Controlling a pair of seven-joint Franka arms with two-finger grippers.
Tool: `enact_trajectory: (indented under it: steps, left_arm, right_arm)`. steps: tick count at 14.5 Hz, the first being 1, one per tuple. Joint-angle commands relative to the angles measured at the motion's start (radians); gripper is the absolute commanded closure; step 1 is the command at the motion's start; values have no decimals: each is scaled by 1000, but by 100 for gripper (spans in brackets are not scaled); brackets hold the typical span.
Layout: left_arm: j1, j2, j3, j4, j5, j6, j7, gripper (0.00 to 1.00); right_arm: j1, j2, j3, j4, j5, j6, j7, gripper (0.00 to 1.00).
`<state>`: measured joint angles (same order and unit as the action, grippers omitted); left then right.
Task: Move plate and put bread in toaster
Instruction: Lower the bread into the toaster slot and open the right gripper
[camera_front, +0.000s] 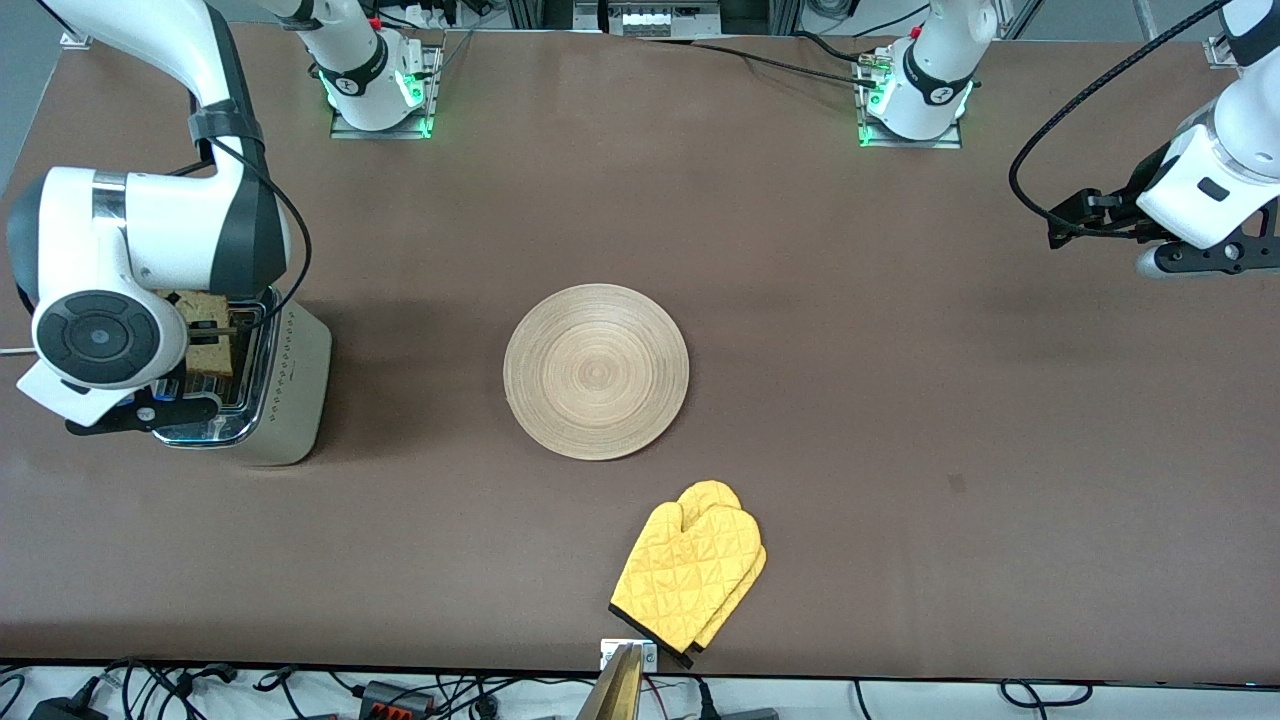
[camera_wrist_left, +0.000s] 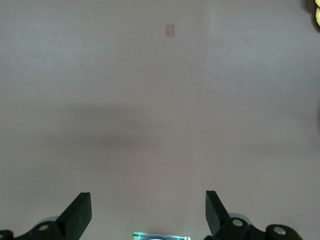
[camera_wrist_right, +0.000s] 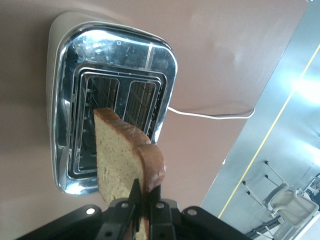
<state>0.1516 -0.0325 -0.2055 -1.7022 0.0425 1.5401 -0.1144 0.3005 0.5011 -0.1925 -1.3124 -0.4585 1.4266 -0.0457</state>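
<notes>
The toaster (camera_front: 290, 400) stands at the right arm's end of the table, chrome top up (camera_wrist_right: 117, 55). My right gripper (camera_wrist_right: 145, 192) is shut on the bread (camera_wrist_right: 120, 157) and holds the slice upright just over the toaster's slots; in the front view the bread (camera_front: 212, 345) shows under the right wrist. The round wooden plate (camera_front: 596, 371) lies flat in the middle of the table. My left gripper (camera_wrist_left: 148, 212) is open and empty, held up over bare table at the left arm's end, where the arm waits.
A yellow oven mitt (camera_front: 692, 572) lies nearer to the front camera than the plate. The toaster's white cord (camera_wrist_right: 210, 115) runs off from it across the table. A small tan patch (camera_wrist_left: 170, 30) marks the tabletop under the left gripper.
</notes>
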Motion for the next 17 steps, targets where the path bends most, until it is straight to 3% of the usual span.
enact_trajectory:
  steps: [1, 17]
  left_arm:
    - [-3, -21, 11, -14, -15, -6, -8, 0]
    - [-3, -21, 6, -14, -35, -35, -7, 0]
  right_arm:
    - [5, 26, -5, 19, -19, 29, 12, 100]
    - [9, 59, -1, 13, 0, 72, 168, 100]
